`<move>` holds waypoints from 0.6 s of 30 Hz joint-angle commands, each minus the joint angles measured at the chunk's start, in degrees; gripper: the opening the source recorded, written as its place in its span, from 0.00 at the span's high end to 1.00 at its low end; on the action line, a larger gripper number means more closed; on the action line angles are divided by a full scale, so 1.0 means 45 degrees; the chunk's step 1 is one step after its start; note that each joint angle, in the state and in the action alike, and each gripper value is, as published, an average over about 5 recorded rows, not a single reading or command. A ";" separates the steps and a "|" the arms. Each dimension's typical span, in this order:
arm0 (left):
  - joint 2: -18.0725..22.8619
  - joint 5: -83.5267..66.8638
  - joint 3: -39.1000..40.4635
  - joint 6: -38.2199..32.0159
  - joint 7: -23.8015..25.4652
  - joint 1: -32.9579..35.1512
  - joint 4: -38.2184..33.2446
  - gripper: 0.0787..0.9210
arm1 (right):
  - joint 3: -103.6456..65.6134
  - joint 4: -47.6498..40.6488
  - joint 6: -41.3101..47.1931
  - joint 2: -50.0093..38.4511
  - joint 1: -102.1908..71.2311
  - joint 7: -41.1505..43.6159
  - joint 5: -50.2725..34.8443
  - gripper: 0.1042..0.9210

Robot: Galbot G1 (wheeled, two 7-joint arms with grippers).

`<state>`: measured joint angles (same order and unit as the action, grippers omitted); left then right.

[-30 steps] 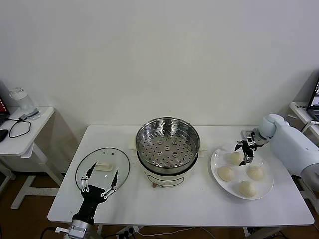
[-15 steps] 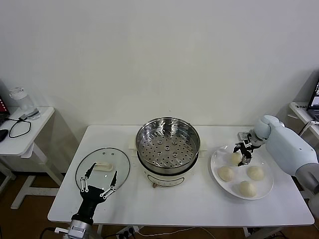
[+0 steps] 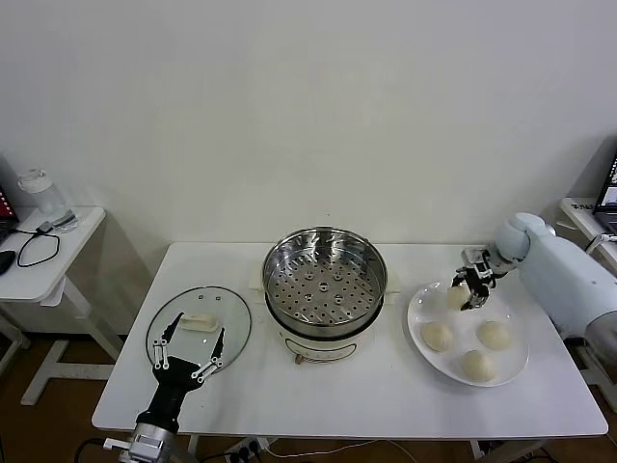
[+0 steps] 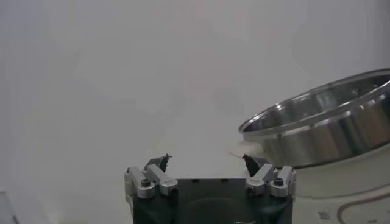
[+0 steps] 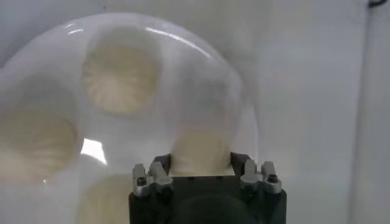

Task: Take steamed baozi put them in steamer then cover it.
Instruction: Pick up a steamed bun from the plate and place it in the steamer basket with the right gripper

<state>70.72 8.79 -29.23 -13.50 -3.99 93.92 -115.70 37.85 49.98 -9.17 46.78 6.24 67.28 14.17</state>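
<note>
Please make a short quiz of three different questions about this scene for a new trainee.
1. True or false: the steamer already holds a baozi.
2. How many baozi lie on the white plate, not counting the one in the right end effector?
3. The glass cover lies: A) on the steamer B) on the table, under the open left end effector C) on the plate.

Key: 1 false; 2 three; 3 B.

The white surface [image 3: 386,386] carries 3 things directly. The steamer [image 3: 325,280] on its cream base stands at the middle. The cover [image 3: 199,326] lies flat towards the left edge. A white plate [image 3: 424,362] with baozi [image 3: 477,365] rests on the right.
</note>
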 commanded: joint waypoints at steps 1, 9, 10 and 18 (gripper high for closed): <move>-0.0028 -0.0014 0.0060 -0.0014 -0.0004 -0.0024 -0.0088 0.12 | 0.2782 0.3449 -0.1933 -0.0777 0.3625 0.0078 -0.1426 0.30; -0.0036 -0.0018 0.0139 -0.0060 -0.0025 -0.0008 -0.0260 0.12 | 0.4372 0.3996 -0.4777 0.1312 0.7007 0.0105 -0.1428 0.29; -0.0036 -0.0020 0.0131 -0.0071 -0.0030 -0.0008 -0.0277 0.12 | 0.4510 0.4020 -0.4976 0.1575 0.7134 0.0063 -0.1408 0.29; -0.0016 -0.0023 0.0099 -0.0078 -0.0006 -0.0026 -0.0288 0.12 | 0.4666 0.4074 -0.6210 0.3438 0.6075 -0.0437 0.0065 0.30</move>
<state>70.62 8.69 -28.80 -13.86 -4.18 93.85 -116.90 54.21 65.02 -28.84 54.85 29.59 66.20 11.15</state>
